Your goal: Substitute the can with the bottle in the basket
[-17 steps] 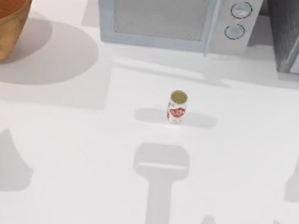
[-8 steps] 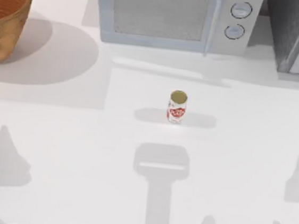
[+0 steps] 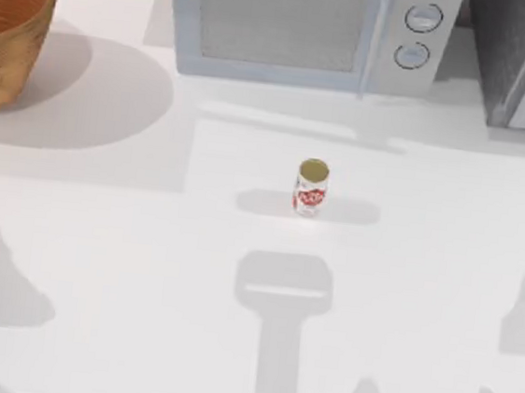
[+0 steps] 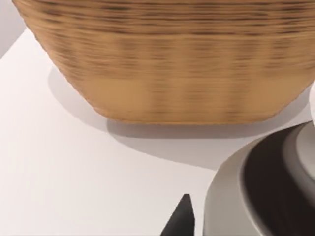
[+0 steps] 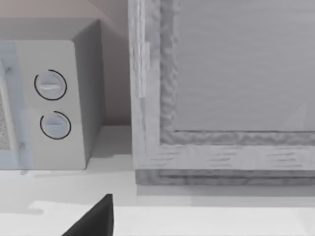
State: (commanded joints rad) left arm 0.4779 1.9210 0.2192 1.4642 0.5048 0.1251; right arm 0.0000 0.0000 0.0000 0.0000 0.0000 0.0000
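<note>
- Outwardly little has moved on the white table [image 3: 145, 241] in the past second: the can [image 3: 310, 187] stands upright at the centre of the top view, exactly where it stood before, well apart from the basket [image 3: 8, 29] in the upper left corner.
- Only the arm shadow at the lower left edge of the top view has changed shape, which suggests the left arm is in motion. The shadows at the lower right have held.
- Seen from the left wrist, the left gripper [image 4: 182, 219] hangs low over the table near the basket's tan woven wall [image 4: 172, 64]; whether it is released or clenched cannot be told.
- The right gripper [image 5: 93, 219] sits parked facing the microwave [image 5: 54, 103] and a grey cabinet [image 5: 221, 98]; its state cannot be told either.
- With the can already out on the table, the removal half looks done; the bottle has yet to go into the basket.
</note>
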